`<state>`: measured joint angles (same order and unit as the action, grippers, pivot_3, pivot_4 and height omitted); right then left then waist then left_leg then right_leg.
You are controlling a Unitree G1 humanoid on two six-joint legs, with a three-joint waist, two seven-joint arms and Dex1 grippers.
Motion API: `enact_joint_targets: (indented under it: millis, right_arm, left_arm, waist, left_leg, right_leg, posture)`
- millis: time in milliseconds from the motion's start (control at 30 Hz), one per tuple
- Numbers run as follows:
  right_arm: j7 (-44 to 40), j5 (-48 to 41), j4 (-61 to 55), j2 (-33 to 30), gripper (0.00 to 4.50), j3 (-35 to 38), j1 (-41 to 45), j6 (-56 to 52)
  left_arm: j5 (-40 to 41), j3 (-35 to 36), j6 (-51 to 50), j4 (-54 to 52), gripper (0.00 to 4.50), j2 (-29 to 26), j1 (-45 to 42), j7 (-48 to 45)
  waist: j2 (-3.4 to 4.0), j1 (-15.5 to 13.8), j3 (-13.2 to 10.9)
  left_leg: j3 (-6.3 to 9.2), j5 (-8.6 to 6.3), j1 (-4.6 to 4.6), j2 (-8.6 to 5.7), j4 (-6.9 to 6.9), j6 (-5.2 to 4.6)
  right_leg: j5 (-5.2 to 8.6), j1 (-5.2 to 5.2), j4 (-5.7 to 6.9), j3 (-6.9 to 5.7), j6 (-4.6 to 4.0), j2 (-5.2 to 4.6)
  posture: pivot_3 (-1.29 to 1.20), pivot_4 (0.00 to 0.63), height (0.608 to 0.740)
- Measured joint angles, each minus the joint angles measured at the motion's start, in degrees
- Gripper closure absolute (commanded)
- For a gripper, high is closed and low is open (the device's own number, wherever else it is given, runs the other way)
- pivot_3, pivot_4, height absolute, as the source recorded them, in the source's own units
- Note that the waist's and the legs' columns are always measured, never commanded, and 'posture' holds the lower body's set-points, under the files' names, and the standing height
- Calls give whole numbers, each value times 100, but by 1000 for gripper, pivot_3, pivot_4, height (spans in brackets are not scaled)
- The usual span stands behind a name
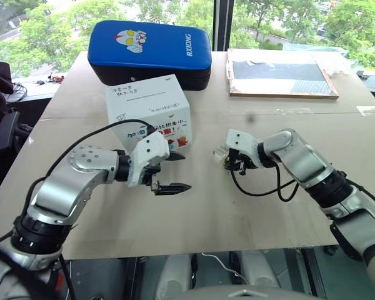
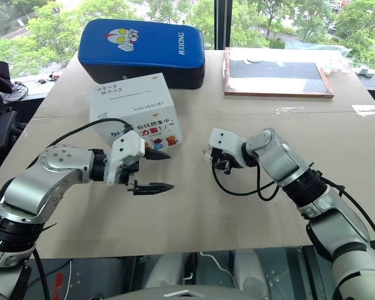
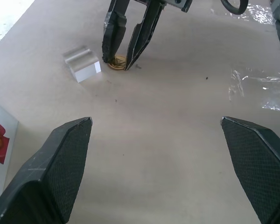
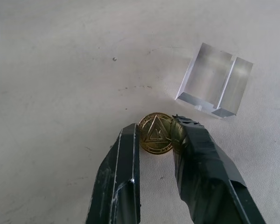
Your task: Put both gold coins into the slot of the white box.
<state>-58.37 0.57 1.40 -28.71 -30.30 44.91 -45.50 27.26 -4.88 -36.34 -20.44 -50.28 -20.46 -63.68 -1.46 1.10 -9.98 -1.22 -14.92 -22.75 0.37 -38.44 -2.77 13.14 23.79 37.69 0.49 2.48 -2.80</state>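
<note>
One gold coin (image 4: 155, 133) lies flat on the surface (image 1: 250, 212), pinched between the right claw (image 4: 156, 135) fingertips, apparently grasped. One clear block (image 4: 215, 80) sits just beside it. The left claw (image 1: 175, 170) hangs released, wide apart, before the white box (image 1: 147, 106). Bare surface surrounds the coin.

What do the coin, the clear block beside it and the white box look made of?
Coin: likely metal, polished gold finish, with an embossed triangle catching light. Block: clear acrylic or glass, see-through with bright edges and a groove cut in it; which of the two is unclear. Box: cardboard by its look, matte white top with handwriting, printed colour side.
</note>
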Motion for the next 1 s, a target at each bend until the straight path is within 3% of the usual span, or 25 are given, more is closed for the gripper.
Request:
enact_joint_targets:
  millis: [133,333,767,933,1000]
  right_arm:
    - [155,-117,-161,77,4026,268,-270,72]
    - [679,-342,-880,449,4026,855,-743,1179]
    - [1446,241,-1197,563,4026,855,-1112,2793]
    - [1573,532,-1195,620,4026,757,-1133,3002]
    - [1606,582,-1192,627,4026,757,-1133,3050]
  left_arm:
    - [380,214,-146,85,0,384,7,94]
    - [978,888,-413,447,0,1288,-11,864]
    - [1003,856,-771,605,0,2282,-219,2247]
    - [1147,942,-928,715,2193,2605,-402,2569]
    - [1277,992,-987,715,2193,2665,-406,2620]
  waist:
    - [2,5,-2]
    - [6,-33,-6]
    - [6,-50,-6]
    - [5,-47,-5]
    - [5,-49,-5]
  left_leg:
    - [-1,0,-4,0,0,0]
    - [7,0,-26,-1,3,1]
    - [10,3,-21,-9,2,6]
    - [9,5,-22,-12,2,10]
    - [10,5,-21,-12,2,10]
  right_leg:
    - [-1,3,0,3,1,-8]
    - [-2,16,-6,-12,4,-18]
    - [-2,12,0,-15,4,-23]
    - [-2,10,-2,-13,4,-22]
    - [-2,8,-3,-15,4,-23]
  posture:
    - [0,150,740]
    - [0,150,740]
    - [0,150,740]
    - [0,150,740]
    - [0,150,740]
